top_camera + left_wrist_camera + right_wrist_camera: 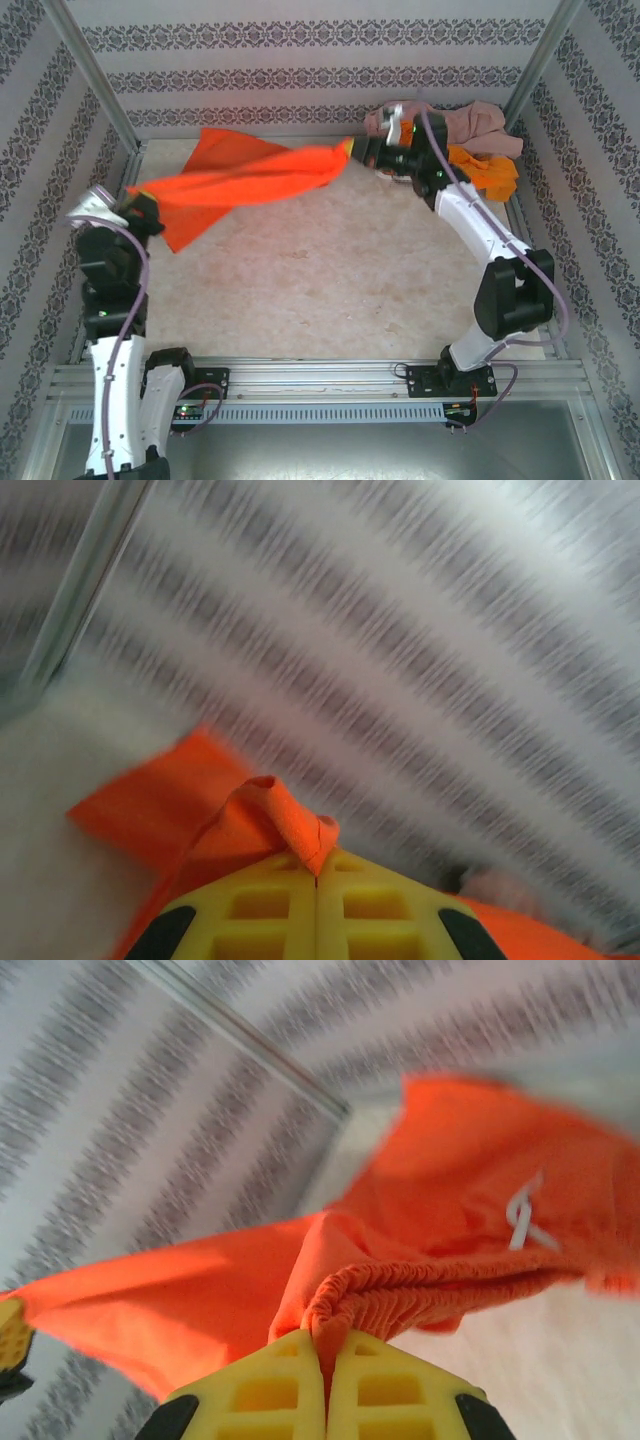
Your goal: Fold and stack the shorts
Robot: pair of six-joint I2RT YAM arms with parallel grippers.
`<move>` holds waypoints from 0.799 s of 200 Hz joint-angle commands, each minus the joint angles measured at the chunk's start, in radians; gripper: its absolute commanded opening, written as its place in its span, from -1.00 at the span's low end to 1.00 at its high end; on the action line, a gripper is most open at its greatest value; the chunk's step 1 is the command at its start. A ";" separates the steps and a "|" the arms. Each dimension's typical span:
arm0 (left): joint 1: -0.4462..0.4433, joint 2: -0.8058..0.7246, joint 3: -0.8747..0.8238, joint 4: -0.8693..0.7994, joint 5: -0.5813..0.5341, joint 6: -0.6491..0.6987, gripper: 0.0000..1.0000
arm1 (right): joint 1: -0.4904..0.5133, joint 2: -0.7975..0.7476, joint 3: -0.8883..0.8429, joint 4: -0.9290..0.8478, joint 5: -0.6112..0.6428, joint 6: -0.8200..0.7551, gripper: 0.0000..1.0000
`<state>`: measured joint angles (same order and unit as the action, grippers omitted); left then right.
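The left claw (pixel 143 208) and right claw (pixel 352 150) are both pinching one pair of orange shorts (pixel 240 180), the right biting its gathered waistband. The thin cloth is hanging taut above the bench (pixel 330 290), its long axis running from the bench's left edge toward its back right corner. In that corner a second orange pair (pixel 492 172) and a pink pair (pixel 470 125) are lying crumpled, making three pairs in all.

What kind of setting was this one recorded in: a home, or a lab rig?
Probably a lab test cell dressed to look domestic. Patterned wallpaper panels sit inside a bare aluminium frame, and a slotted metal rail runs along the near edge of a small stone-look tabletop.
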<state>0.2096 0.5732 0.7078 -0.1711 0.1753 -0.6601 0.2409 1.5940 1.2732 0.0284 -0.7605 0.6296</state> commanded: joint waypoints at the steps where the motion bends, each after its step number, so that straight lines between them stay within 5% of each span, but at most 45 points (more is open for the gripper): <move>1: -0.004 -0.173 -0.105 -0.111 -0.037 -0.048 -1.00 | 0.050 -0.148 -0.192 0.026 0.033 -0.112 -1.00; 43: -0.004 -0.325 -0.219 -0.363 -0.078 -0.050 -1.00 | 0.175 -0.289 -0.546 0.034 0.188 -0.025 -1.00; 84: -0.004 -0.351 -0.214 -0.395 -0.038 -0.043 -0.82 | 0.259 -0.312 -0.676 -0.026 0.189 0.011 -0.69; 112: -0.005 -0.351 -0.102 -0.400 -0.033 -0.002 -0.19 | 0.269 -0.345 -0.671 -0.124 0.107 -0.045 -0.17; 130: -0.004 -0.340 0.007 -0.404 -0.042 0.039 0.39 | 0.270 -0.446 -0.640 -0.158 0.053 -0.073 0.22; 160: -0.004 -0.267 0.137 -0.411 -0.005 0.085 0.86 | 0.265 -0.575 -0.569 -0.210 0.308 -0.103 0.89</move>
<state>0.2096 0.2611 0.7677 -0.5831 0.1314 -0.6334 0.5068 1.0946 0.6266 -0.1474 -0.6170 0.5732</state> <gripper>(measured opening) 0.893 0.844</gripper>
